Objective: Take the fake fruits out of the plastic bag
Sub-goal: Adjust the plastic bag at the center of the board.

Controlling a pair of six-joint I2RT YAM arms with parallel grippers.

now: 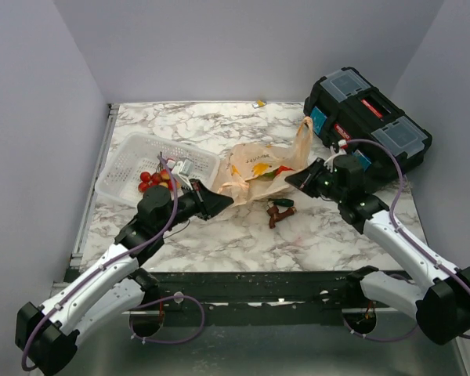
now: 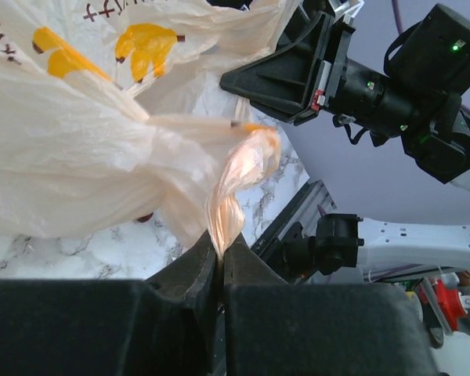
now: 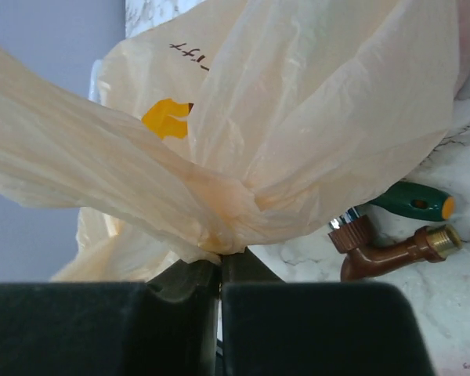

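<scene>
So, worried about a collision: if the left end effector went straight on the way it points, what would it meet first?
The left end effector is shut on the plastic bag, so it would push into that film first. Beyond it, probably the right end effector, though depth is unclear.

Bright, even lighting; blurred wrist foregrounds

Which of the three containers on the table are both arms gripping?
The peach plastic bag in the middle, pinched by left gripper and right gripper; white basket and black toolbox sit untouched.
</scene>
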